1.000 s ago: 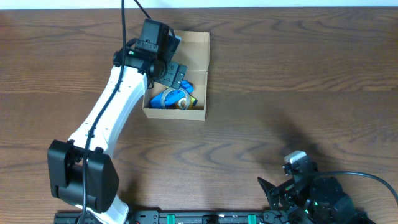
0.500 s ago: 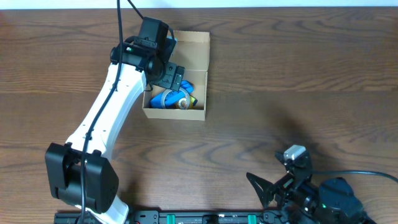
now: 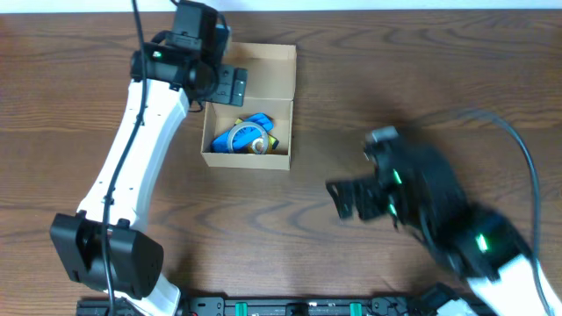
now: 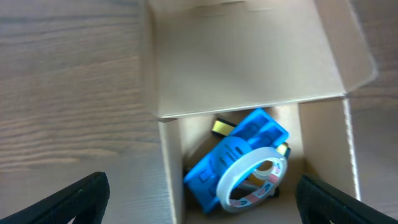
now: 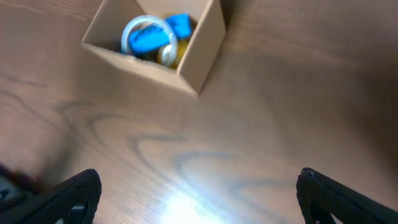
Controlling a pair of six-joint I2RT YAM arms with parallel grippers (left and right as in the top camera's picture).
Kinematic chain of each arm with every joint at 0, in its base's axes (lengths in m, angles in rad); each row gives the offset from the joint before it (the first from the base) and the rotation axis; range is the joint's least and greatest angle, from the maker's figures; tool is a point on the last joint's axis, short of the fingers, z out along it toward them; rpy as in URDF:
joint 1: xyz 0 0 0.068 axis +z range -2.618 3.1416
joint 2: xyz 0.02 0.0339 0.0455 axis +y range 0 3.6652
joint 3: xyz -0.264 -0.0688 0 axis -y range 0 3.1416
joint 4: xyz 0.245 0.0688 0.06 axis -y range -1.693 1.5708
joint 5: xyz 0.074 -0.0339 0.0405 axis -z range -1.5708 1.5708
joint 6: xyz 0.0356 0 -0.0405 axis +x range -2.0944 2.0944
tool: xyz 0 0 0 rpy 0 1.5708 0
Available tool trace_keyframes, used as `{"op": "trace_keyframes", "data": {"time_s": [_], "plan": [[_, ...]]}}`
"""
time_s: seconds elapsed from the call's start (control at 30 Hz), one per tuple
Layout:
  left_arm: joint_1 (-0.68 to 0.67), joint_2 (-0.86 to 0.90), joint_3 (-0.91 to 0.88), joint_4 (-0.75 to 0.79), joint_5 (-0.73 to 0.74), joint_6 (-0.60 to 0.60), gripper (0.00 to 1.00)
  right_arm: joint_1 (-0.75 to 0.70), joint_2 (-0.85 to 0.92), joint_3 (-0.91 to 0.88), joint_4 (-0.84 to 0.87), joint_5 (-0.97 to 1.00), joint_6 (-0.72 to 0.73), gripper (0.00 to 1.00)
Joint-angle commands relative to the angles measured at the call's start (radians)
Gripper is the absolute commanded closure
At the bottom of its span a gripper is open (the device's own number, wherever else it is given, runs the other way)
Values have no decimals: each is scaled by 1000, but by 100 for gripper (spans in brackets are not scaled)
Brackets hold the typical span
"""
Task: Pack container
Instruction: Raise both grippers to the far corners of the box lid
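Observation:
The container [image 3: 283, 123] is a tan cardboard box standing open at the back middle of the table, its flap lid [image 3: 268, 66] folded back. Inside lie a blue packet [image 3: 259, 123] and a clear tape roll [image 3: 237, 139]. The left wrist view shows the box [image 4: 249, 81], the blue packet [image 4: 239, 146] and the tape roll [image 4: 252, 177] from above. My left gripper [image 3: 230, 86] is open and empty above the box's back left edge. My right gripper [image 3: 347, 200] is open and empty over bare table, right of the box. The right wrist view shows the box [image 5: 199, 53] ahead.
The wooden table [image 3: 395, 96] stretches bare to the right of the box and in front of it. A black rail [image 3: 290, 307] runs along the near edge.
My left gripper has risen a little and moved back and left. My right arm has swung up from the near edge toward the middle of the table.

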Motion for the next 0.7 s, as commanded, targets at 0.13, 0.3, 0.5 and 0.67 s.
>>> {"op": "trace_keyframes", "data": {"time_s": [0.13,0.3,0.5,0.67], "plan": [[136,-19,21,21,33,-50,5,-22,337,317,52,28,-315,61],[256,-17,19,91,95,-120,5,-87,459,369,177,44,-268,99],[358,17,19,156,177,-183,57,-185,548,372,264,34,-95,99],[386,106,19,200,232,-230,95,-209,555,372,338,66,-49,99]]}}
